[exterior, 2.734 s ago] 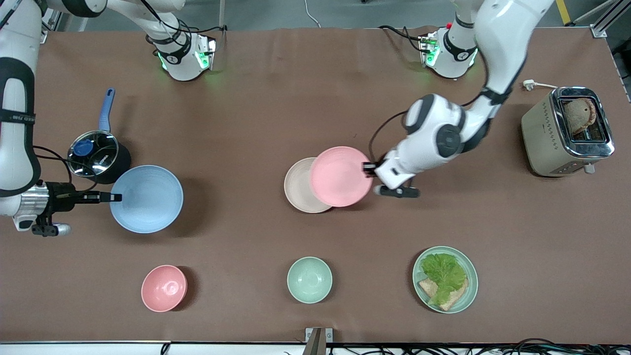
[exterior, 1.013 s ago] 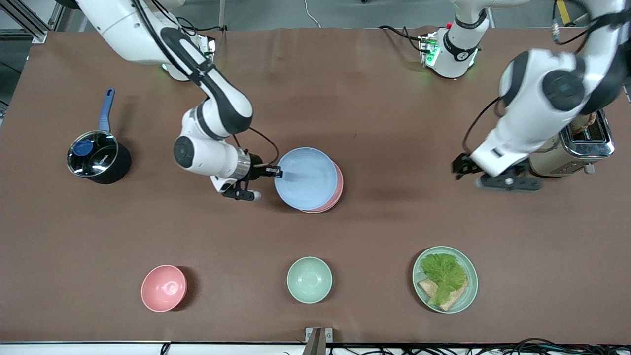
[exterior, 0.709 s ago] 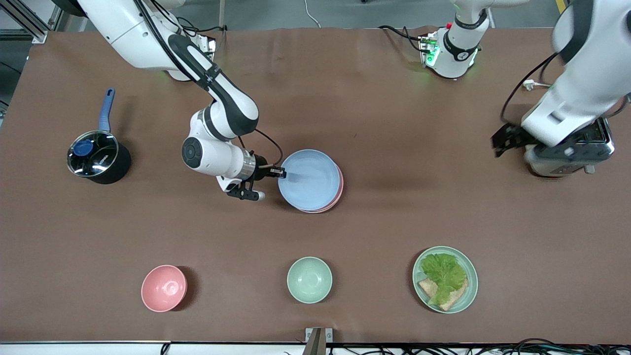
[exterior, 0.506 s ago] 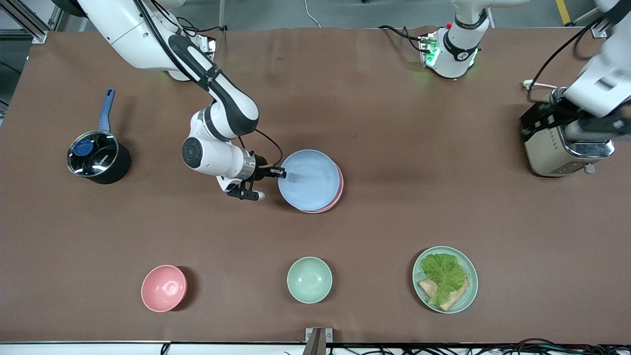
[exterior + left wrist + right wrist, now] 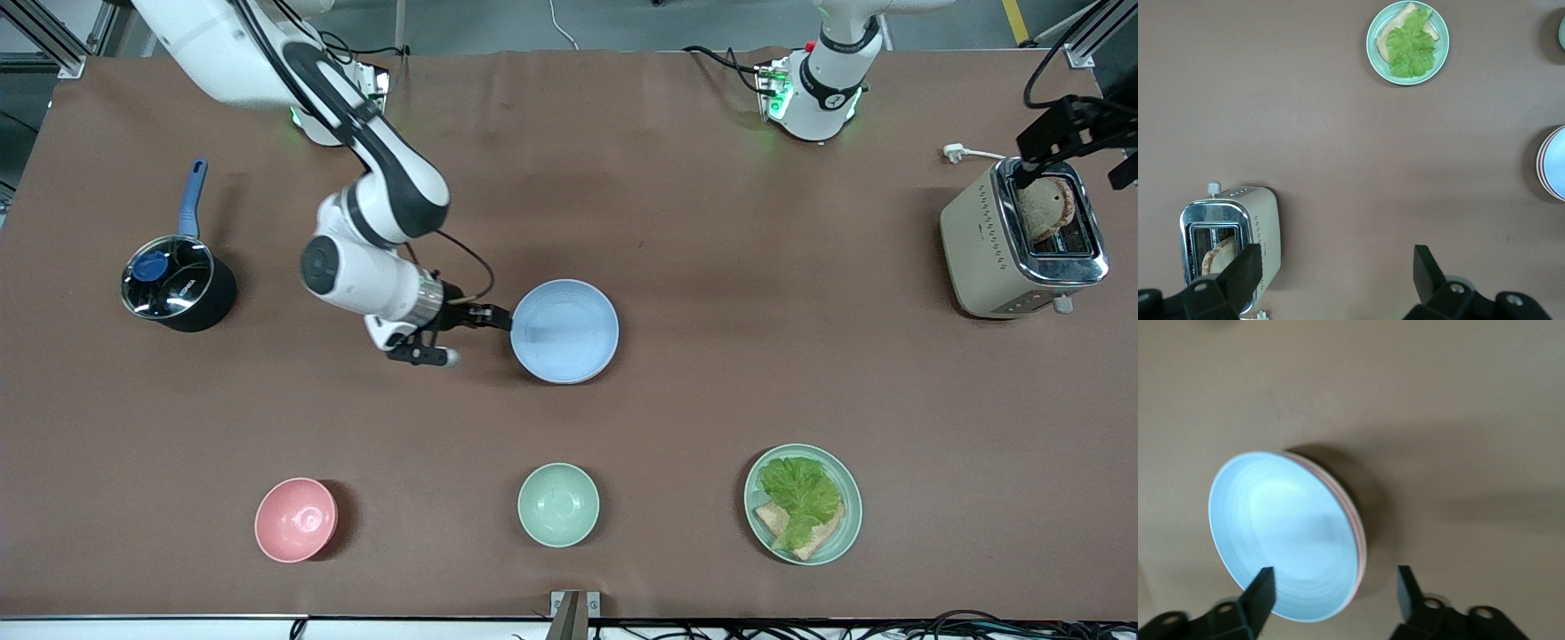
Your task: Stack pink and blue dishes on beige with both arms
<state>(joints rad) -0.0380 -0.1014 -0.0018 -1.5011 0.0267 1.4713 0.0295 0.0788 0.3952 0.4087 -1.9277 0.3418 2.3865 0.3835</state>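
Brown matting covers the table from edge to edge. Nearest the front camera stand a pink bowl, a mint-green bowl and a mint-green plate carrying lettuce on bread, in a row from the right arm's end toward the left arm's end.

Farther back, near the middle of the table, the blue plate lies on top of a stack. In the right wrist view thin edges of the pink plate and the beige plate show beneath its rim. The right gripper sits just beside the stack, toward the right arm's end, with its fingers spread apart and empty, one before the blue plate's rim.

A black saucepan with a blue handle stands at the right arm's end. At the left arm's end, a toaster holds a slice of bread. The left gripper hangs above the table beside the toaster, its fingers wide apart and holding nothing.
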